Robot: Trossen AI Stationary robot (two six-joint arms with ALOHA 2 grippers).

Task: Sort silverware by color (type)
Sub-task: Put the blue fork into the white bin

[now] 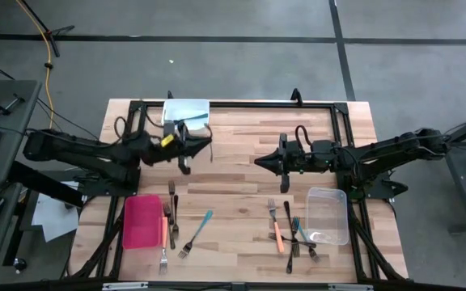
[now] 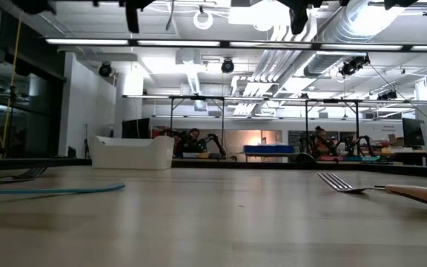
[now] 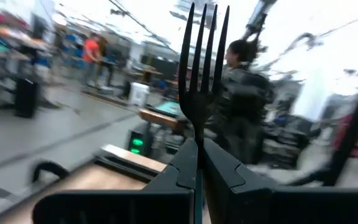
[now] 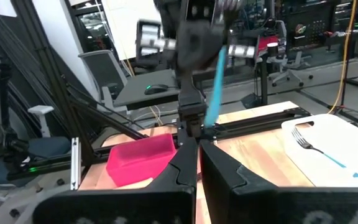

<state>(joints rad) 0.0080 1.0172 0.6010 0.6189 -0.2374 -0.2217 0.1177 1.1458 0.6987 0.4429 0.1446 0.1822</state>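
Your left gripper (image 3: 197,163) is clamped on one teal fork (image 3: 202,68), tines pointing away, raised above the table near the white tub (image 1: 186,111). Your right gripper (image 4: 194,134) has its fingers pressed together with nothing between them. On the table you have one teal fork (image 1: 196,233) lying alone, about four utensils beside the red tray (image 1: 141,221), and about five beside the clear tub (image 1: 328,215).
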